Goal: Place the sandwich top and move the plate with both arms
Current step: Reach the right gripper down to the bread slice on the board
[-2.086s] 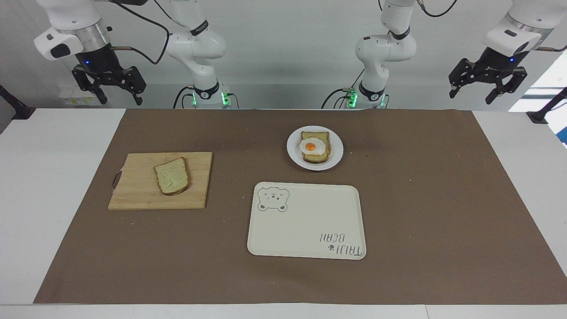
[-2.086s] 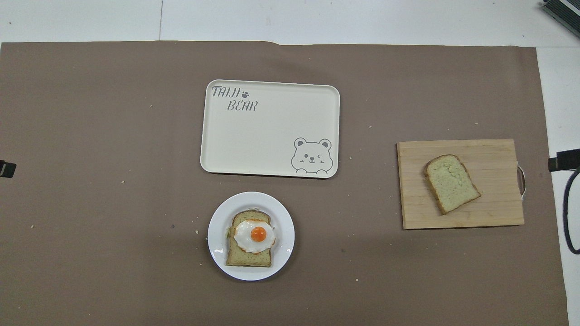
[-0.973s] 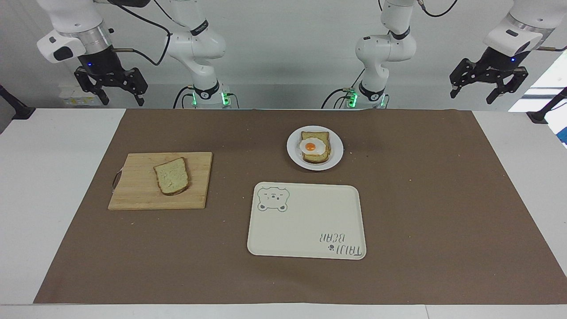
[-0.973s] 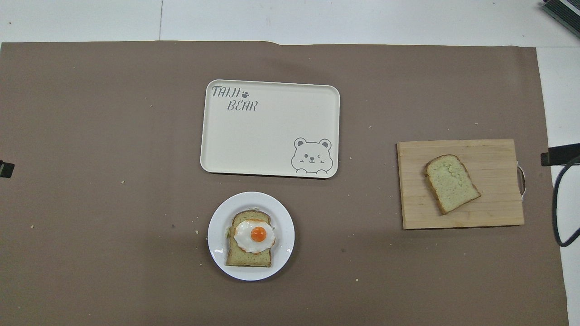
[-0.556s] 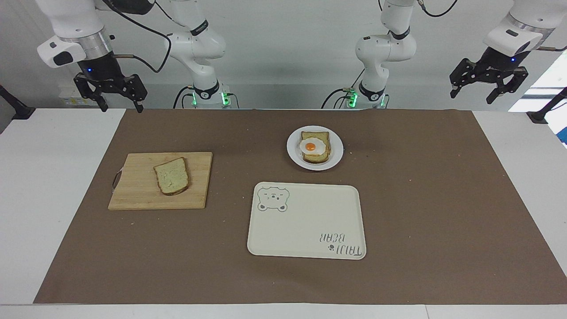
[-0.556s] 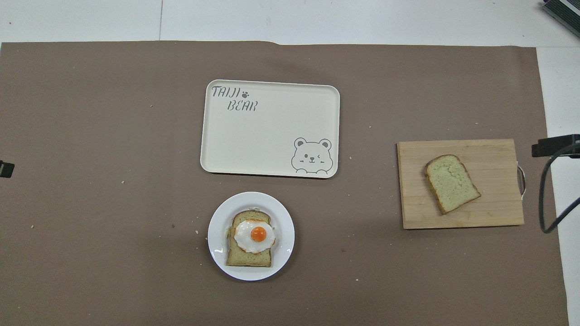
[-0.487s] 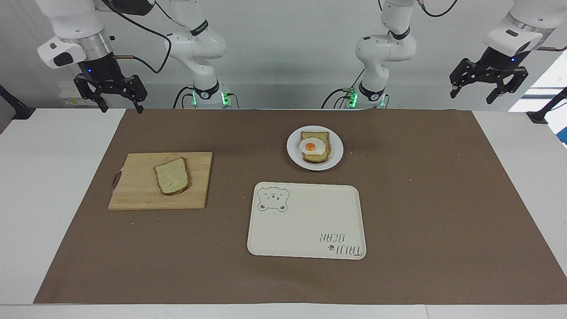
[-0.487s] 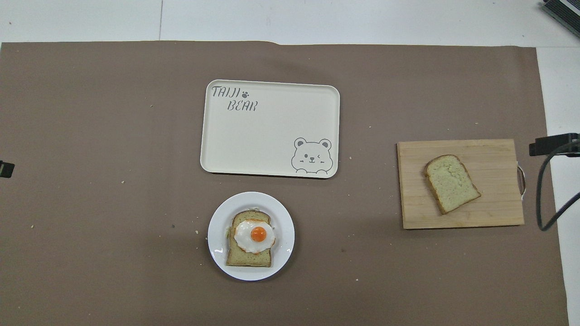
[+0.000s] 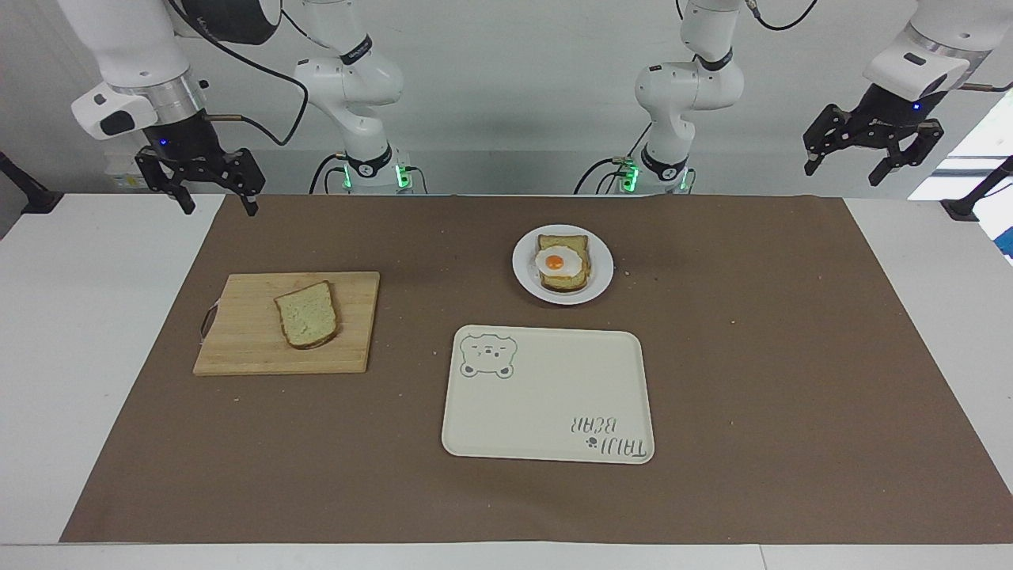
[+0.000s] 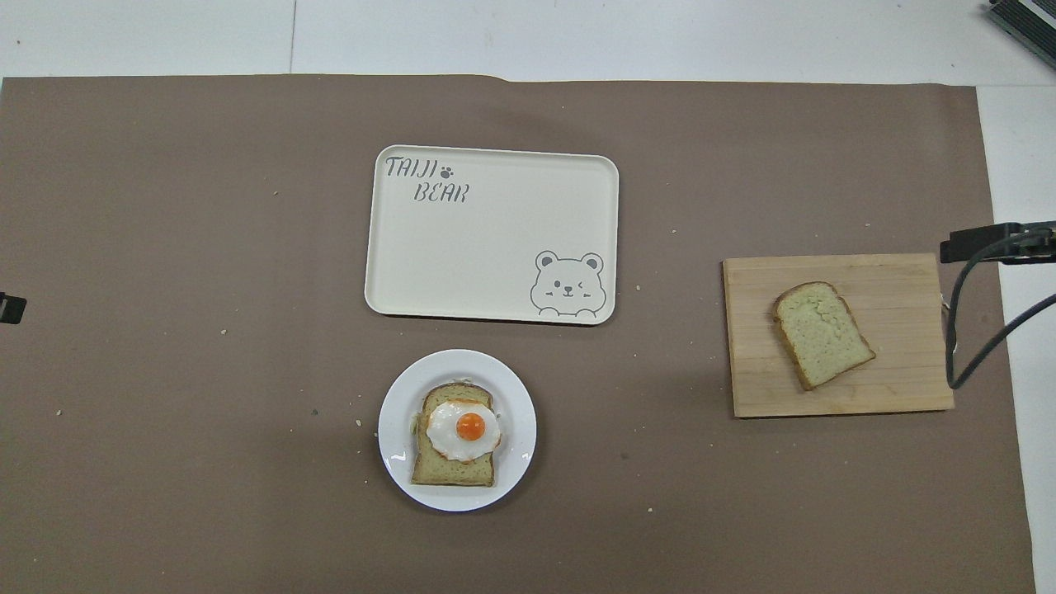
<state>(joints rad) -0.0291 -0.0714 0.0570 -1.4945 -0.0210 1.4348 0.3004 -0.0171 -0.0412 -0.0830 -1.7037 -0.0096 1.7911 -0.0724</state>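
Observation:
The sandwich top (image 9: 307,314) lies flat on a wooden cutting board (image 9: 245,348) toward the right arm's end of the table; it also shows in the overhead view (image 10: 822,333). The white plate (image 9: 523,275) holds a toast with a fried egg (image 9: 563,261) and sits nearer to the robots than the tray; its rim also shows in the overhead view (image 10: 398,404). My right gripper (image 9: 219,206) is open and empty, raised over the mat's edge by the board. My left gripper (image 9: 843,172) is open and empty, and waits high at the left arm's end.
A cream bear-print tray (image 9: 546,396) lies farther from the robots than the plate. A brown mat (image 9: 752,356) covers most of the white table. In the overhead view, part of the right gripper with its cable (image 10: 986,242) shows beside the board's handle end.
My right gripper has come down and in toward the mat and the cutting board. The left arm, bread slice, plate and tray have not moved.

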